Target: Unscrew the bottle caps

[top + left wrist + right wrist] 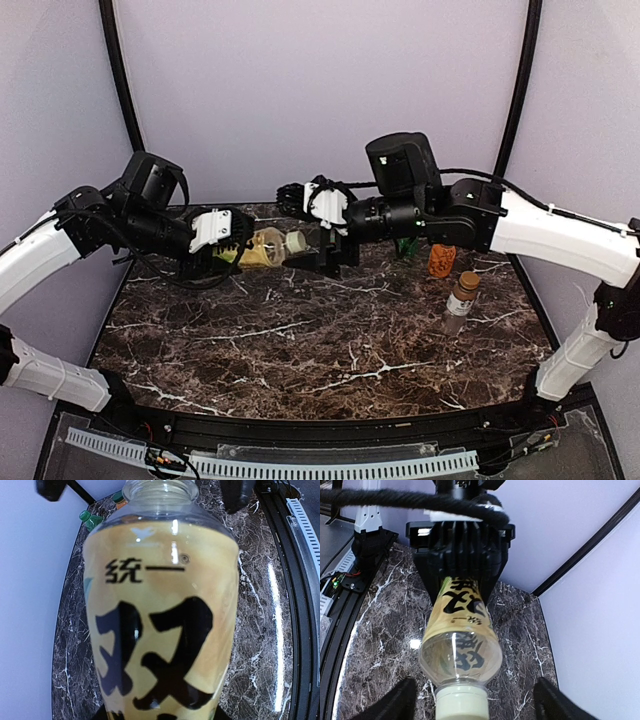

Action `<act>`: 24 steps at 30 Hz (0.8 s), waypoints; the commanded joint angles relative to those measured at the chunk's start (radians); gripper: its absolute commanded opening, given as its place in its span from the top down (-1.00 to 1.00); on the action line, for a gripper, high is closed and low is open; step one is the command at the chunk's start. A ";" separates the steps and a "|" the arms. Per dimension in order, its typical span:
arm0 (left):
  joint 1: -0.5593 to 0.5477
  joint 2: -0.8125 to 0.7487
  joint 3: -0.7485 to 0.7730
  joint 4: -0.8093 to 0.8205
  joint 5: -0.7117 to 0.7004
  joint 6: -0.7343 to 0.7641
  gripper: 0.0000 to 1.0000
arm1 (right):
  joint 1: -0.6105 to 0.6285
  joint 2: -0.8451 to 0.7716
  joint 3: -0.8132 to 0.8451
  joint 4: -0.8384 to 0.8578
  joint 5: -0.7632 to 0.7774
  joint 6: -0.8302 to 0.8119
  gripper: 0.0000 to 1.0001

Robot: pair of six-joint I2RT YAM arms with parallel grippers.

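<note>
Four bottles in view. Left hand (230, 248) pinches the yellow bottle (265, 247) by its body, holding it on its side above the surface (300, 340) at the back, cap (297, 241) pointing right. Right hand (472, 694) spread, one finger either side of the cap, not touching. Green bottle (90, 519) partly hidden behind the right arm (540, 230). Orange bottle (441, 260) and slim clear bottle (460, 300) stand upright at the right side.
</note>
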 commanded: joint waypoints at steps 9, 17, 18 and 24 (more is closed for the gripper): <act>-0.009 -0.062 -0.067 0.248 -0.182 -0.022 0.35 | -0.036 -0.135 0.004 0.174 0.112 0.664 -0.97; -0.023 -0.103 -0.226 0.666 -0.547 0.164 0.35 | -0.197 0.002 0.068 0.099 -0.096 1.301 -0.61; -0.027 -0.108 -0.239 0.694 -0.578 0.209 0.34 | -0.198 0.018 0.080 0.098 -0.105 1.309 -0.58; -0.041 -0.114 -0.309 0.824 -0.636 0.344 0.35 | -0.198 0.072 0.109 0.184 -0.172 1.331 -0.42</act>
